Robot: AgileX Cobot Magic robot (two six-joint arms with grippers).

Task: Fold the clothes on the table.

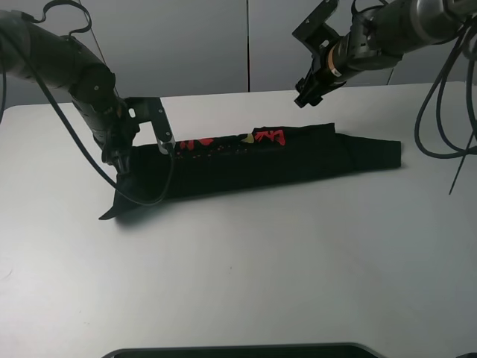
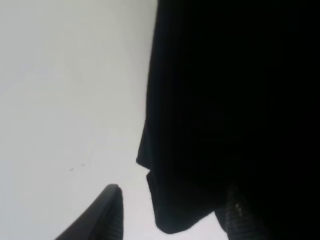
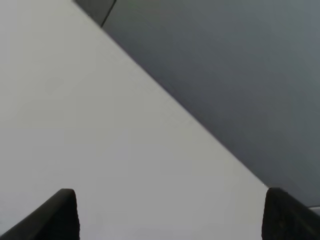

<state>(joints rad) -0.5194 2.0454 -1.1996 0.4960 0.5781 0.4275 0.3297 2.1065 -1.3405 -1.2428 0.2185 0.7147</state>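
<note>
The black T-shirt (image 1: 298,160) lies on the white table (image 1: 238,283) as a long folded strip running from left to right, with red and yellow print (image 1: 231,140) showing along its far edge. My left gripper (image 1: 123,168) is low at the strip's left end. In the left wrist view the gripper (image 2: 172,220) is open, and a corner of the black cloth (image 2: 225,100) lies between its fingers (image 2: 107,215). My right gripper (image 1: 304,97) is open and empty, raised above the table behind the shirt's right half. The right wrist view shows the gripper (image 3: 170,220) over bare table (image 3: 75,125).
A grey wall (image 1: 194,45) stands behind the table's far edge. Black cables (image 1: 447,149) hang from the right arm at the right. A dark object's edge (image 1: 238,350) shows at the table's front. White tabletop lies in front of the shirt.
</note>
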